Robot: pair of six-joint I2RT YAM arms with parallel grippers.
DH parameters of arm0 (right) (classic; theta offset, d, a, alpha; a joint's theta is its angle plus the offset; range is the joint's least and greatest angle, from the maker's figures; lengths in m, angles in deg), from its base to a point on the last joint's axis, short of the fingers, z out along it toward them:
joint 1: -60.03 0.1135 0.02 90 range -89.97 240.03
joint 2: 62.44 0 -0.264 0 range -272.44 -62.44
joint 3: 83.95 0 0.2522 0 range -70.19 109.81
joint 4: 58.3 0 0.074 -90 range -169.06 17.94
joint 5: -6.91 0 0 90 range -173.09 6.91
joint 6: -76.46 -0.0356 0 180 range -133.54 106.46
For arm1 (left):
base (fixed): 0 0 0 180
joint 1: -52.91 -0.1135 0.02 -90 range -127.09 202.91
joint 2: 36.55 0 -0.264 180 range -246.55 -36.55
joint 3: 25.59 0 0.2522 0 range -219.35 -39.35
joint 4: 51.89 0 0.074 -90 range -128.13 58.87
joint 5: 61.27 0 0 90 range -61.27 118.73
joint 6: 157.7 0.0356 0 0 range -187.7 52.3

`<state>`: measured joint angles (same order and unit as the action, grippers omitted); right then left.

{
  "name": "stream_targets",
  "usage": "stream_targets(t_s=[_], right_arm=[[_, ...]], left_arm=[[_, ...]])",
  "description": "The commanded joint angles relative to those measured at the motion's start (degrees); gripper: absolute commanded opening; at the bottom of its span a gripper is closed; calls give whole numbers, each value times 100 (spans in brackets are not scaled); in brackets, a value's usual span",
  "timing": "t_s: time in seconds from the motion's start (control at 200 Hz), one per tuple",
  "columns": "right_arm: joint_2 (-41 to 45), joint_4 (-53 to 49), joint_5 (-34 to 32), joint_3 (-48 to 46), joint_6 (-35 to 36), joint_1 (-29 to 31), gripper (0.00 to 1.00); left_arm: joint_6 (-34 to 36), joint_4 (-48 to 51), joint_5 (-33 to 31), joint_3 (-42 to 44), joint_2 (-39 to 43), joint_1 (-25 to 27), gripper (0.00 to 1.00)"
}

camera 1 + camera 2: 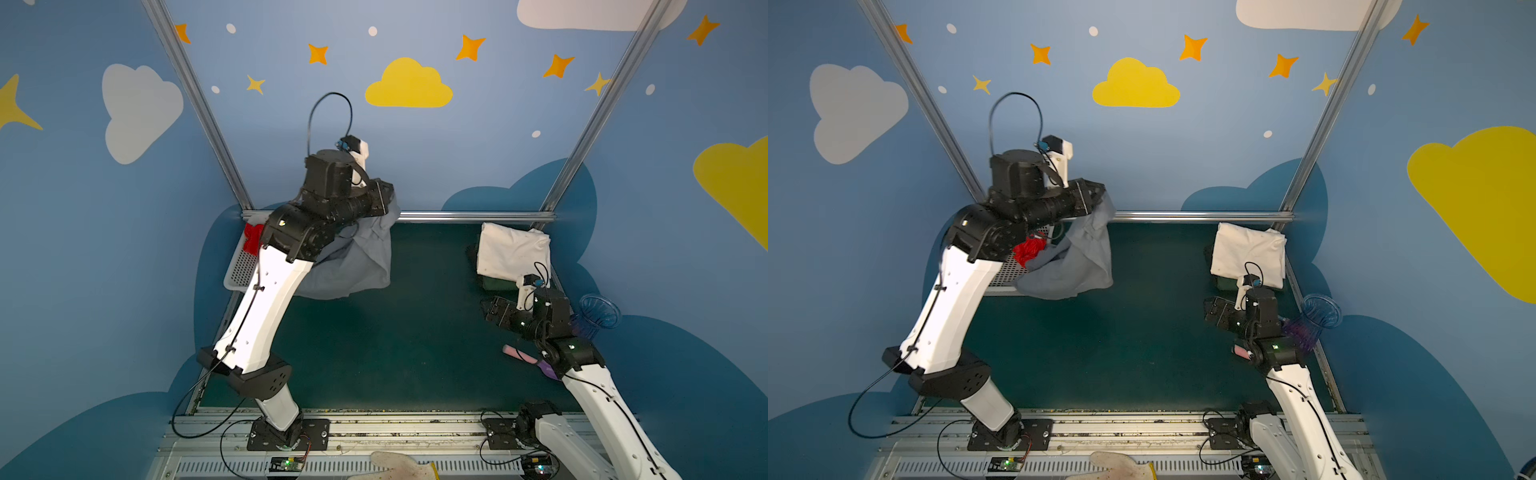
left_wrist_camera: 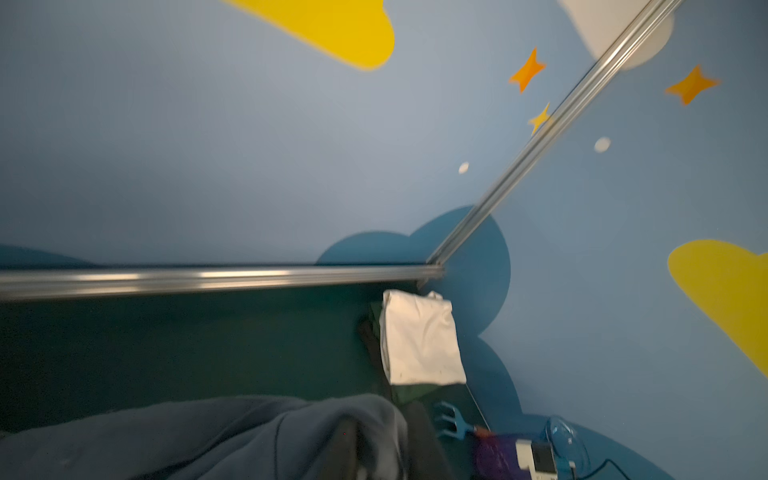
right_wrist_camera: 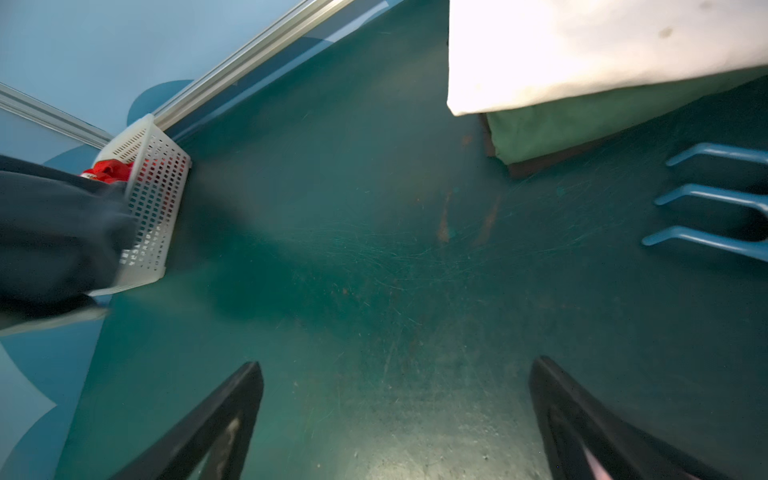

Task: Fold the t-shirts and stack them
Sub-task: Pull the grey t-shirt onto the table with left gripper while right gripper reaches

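Left hand (image 1: pixel 384 195) is dangling the grey shirt (image 1: pixel 357 257) just above the basket (image 1: pixel 241 270), probably to spread it; jaws are buried in cloth, can't tell its grip. Right hand (image 3: pixel 397 363) is idling wide open.

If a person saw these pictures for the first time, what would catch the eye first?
The slate grey cloth t-shirt draws the eye first: it hangs crumpled from the raised left end effector at the back left. Next come the folded cream-white t-shirt in the back right corner and the bright red t-shirt bunched in the white perforated plastic basket at the left edge.
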<state>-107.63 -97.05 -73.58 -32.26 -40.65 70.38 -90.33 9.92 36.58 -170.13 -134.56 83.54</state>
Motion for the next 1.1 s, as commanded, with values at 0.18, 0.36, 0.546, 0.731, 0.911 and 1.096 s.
stream_targets(t_s=[0.18,0.36,0.546,0.731,0.911,1.096], right_arm=[[-427,527,458,-285,-402,208,98],[-1368,1243,431,-127,-702,1058,98],[-3089,1521,157,842,-652,2213,96],[-4780,1783,141,1901,-571,3001,96],[-5892,1353,-583,2780,-613,3214,90],[-6784,-63,-1695,3756,-602,3245,50]], left_arm=[[-330,-924,-294,2630,1046,-49,100],[-743,-1234,-857,4297,2384,-622,100],[-1063,-1292,-1238,5722,3679,-1182,100],[-1293,-1390,-1217,6659,4504,-1709,100],[-1253,-1374,-1060,6927,4696,-1959,100],[-951,-1307,-1155,6974,4671,-2153,100]])
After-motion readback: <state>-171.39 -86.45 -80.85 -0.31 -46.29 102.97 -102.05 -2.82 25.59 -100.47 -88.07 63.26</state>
